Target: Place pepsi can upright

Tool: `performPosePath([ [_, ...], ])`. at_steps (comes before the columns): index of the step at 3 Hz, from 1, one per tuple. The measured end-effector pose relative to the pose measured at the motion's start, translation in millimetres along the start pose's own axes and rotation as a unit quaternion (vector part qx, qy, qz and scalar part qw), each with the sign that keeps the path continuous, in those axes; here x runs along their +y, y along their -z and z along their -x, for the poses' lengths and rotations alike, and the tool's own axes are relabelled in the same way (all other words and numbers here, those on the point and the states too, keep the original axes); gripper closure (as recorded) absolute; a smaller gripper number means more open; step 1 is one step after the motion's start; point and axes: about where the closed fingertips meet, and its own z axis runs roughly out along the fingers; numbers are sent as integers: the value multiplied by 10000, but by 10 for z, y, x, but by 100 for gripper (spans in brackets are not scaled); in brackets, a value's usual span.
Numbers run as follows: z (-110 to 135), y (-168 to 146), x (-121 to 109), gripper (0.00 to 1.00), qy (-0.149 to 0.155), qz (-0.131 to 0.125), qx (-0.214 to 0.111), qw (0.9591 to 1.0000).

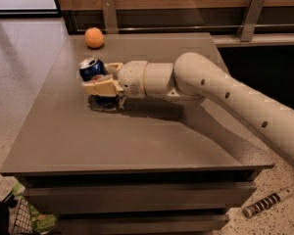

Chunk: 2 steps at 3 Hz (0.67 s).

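The pepsi can (91, 69) is dark blue with a silver top and sits between the fingers of my gripper (102, 77), just above the grey table (137, 131) in its left-middle part. The can is nearly upright, its top tilted slightly to the left. One cream finger (100, 87) lies in front of the can and the other behind it. The gripper is shut on the can. The can's middle is hidden by the front finger, and its shadow lies right below.
An orange (94, 37) rests at the table's far left corner. A wooden wall with metal brackets (109, 13) runs behind the table. A basket (19, 219) and a striped cylinder (267, 202) lie on the floor.
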Motion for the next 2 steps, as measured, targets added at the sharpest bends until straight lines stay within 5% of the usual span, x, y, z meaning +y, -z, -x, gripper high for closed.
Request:
performPosePath([
  [2, -104, 49, 5, 100, -127, -106, -152, 9997],
])
